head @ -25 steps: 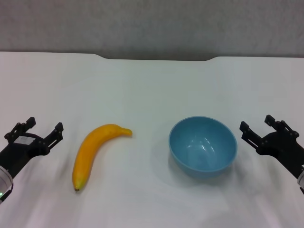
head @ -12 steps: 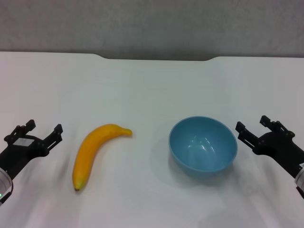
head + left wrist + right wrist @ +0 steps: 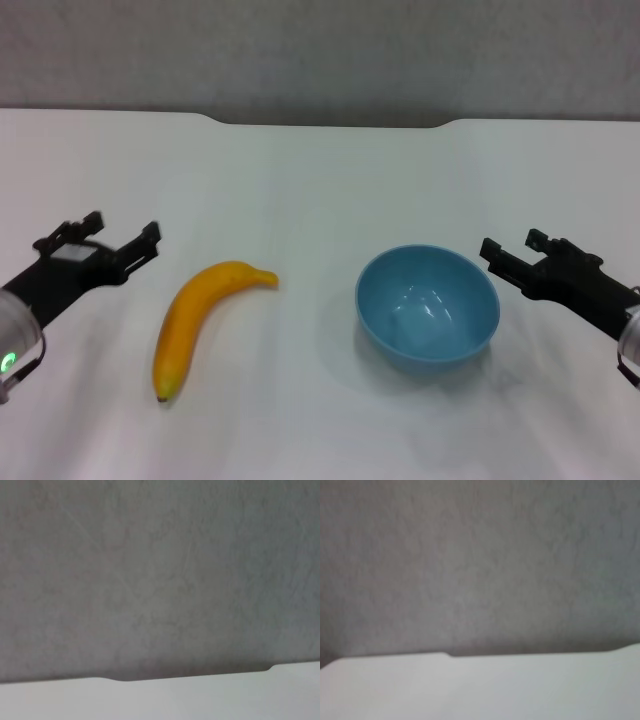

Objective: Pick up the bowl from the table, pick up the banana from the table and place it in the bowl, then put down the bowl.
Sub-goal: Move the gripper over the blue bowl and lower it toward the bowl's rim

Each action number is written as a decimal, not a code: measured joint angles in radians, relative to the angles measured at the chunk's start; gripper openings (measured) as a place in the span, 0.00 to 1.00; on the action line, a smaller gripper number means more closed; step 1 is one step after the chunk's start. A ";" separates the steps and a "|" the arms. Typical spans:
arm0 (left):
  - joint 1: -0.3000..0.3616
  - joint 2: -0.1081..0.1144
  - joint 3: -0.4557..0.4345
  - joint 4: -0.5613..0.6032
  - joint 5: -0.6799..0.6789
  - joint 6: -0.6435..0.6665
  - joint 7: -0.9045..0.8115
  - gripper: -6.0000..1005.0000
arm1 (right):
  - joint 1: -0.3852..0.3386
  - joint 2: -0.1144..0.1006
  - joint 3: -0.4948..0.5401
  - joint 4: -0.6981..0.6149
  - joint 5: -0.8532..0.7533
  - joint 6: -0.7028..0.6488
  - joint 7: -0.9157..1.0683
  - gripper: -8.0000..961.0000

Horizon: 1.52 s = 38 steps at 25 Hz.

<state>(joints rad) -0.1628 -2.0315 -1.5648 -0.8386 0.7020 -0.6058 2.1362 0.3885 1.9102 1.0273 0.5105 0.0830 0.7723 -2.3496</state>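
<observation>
The left tool [image 3: 122,238] hangs at the left, its two black fingers spread apart and pointing forward and inward. The right tool [image 3: 512,247] hangs at the right, fingers likewise spread, aimed inward, gripping nothing.

banana [image 3: 196,316] left of bowl [image 3: 427,303] | both on table [image 3: 320,180] | apart

my left wrist camera looks out past the far edge of the surface [image 3: 200,700], which fills only a thin white strip along one side of the picture. the shallow notch [image 3: 190,674] in that far edge shows as a long dark-shadowed step. beyond it, the grey wall [image 3: 160,570] takes up most of the picture, plain and faintly mottled. nothing of my tool appears here.
</observation>
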 joint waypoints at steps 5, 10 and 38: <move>0.014 0.008 -0.021 -0.113 0.257 0.062 -0.381 0.85 | -0.004 -0.046 0.038 0.179 -0.227 -0.229 0.216 0.85; 0.018 0.005 -0.076 -0.224 0.641 0.067 -0.736 0.85 | -0.005 -0.093 0.082 0.334 -0.620 -0.369 0.607 0.85; -0.025 -0.009 -0.016 -0.586 2.137 -0.113 -1.986 0.85 | 0.129 0.096 0.544 0.590 -2.570 0.031 1.963 0.83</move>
<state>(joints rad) -0.1882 -2.0402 -1.5804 -1.4245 2.8395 -0.7193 0.1503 0.5176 2.0065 1.5708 1.1007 -2.4873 0.8034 -0.3865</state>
